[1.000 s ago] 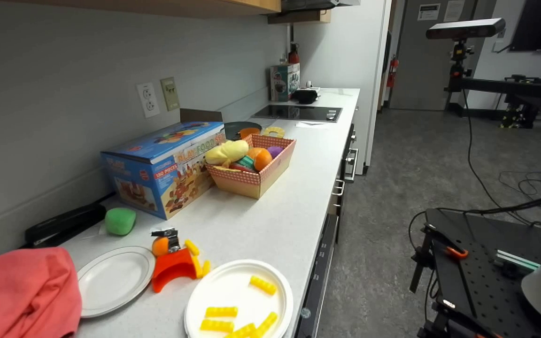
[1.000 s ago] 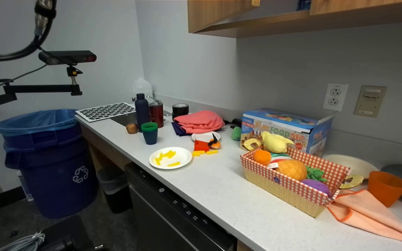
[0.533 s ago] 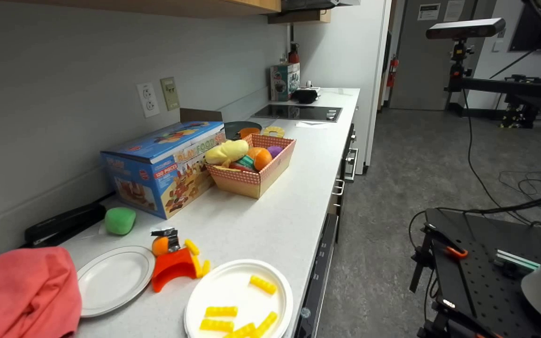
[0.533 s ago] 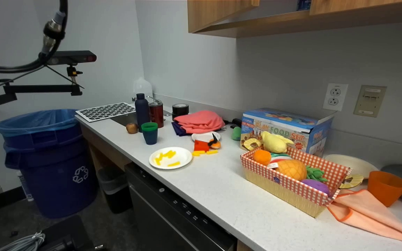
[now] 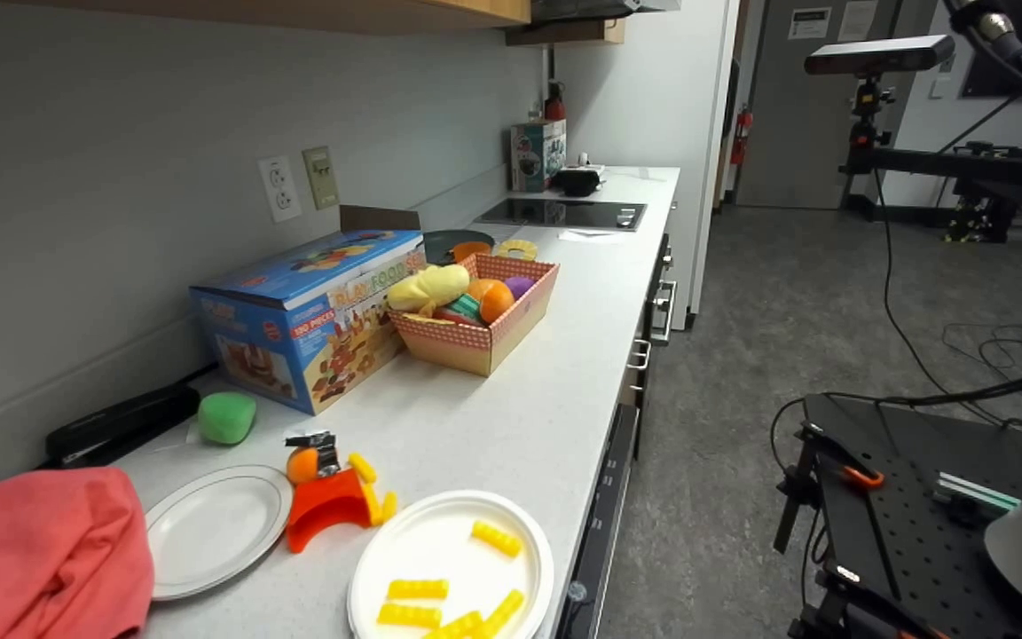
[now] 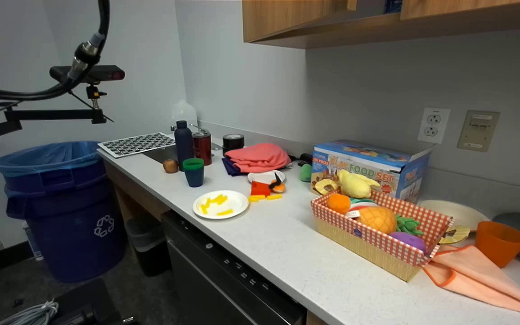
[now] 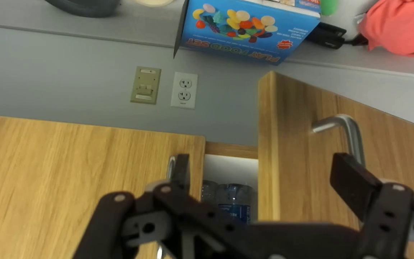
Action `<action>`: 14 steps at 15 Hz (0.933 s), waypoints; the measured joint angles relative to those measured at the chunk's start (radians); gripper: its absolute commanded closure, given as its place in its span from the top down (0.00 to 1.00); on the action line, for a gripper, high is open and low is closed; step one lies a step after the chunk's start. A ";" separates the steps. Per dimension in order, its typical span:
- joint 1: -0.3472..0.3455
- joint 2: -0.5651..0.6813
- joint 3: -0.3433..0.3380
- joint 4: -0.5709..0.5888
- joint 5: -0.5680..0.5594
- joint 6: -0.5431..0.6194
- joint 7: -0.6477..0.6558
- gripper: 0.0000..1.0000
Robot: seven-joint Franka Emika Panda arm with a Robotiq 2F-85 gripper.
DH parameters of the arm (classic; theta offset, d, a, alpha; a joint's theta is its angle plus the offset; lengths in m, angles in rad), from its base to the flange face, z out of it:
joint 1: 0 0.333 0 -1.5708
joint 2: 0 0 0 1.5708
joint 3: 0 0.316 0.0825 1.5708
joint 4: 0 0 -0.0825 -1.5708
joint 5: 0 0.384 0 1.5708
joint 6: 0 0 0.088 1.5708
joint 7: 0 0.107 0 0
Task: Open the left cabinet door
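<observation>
The left cabinet door [image 7: 300, 172] is light wood and stands partly open at the right of the wrist view, which looks upside down. Its bent metal handle [image 7: 352, 138] faces out. In an exterior view the same door [image 6: 294, 16] is ajar at the top edge, with a gap before the neighbouring door [image 6: 458, 6]. My gripper [image 7: 262, 167] is open and empty in the wrist view. One finger overlaps the lower part of the left door's handle; contact cannot be told. The other finger overlaps the handle [image 7: 171, 167] of the shut neighbouring door. The gripper is outside both exterior views.
Clear bottles [image 7: 234, 196] stand inside the cabinet. Below, the counter [image 6: 282, 253] holds a play-food box [image 6: 364, 162], a checked basket [image 6: 364, 248] and a plate [image 6: 220, 212]. A black arm cable [image 6: 84, 58] hangs at upper left. A camera [image 5: 879, 55] stands on a mount.
The left door's free edge has swung toward the neighbouring door, narrowing the gap. The arm's cable has shifted right and down in an exterior view and entered the top right corner of an exterior view.
</observation>
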 measured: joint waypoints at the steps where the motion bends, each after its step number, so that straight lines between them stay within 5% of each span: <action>1: 0.014 0.002 -0.016 0.003 0.032 -0.009 -0.028 1.00; 7: 0.076 0.029 -0.111 0.060 0.231 -0.135 -0.259 1.00; 14: 0.065 0.047 -0.150 0.119 0.376 -0.390 -0.425 1.00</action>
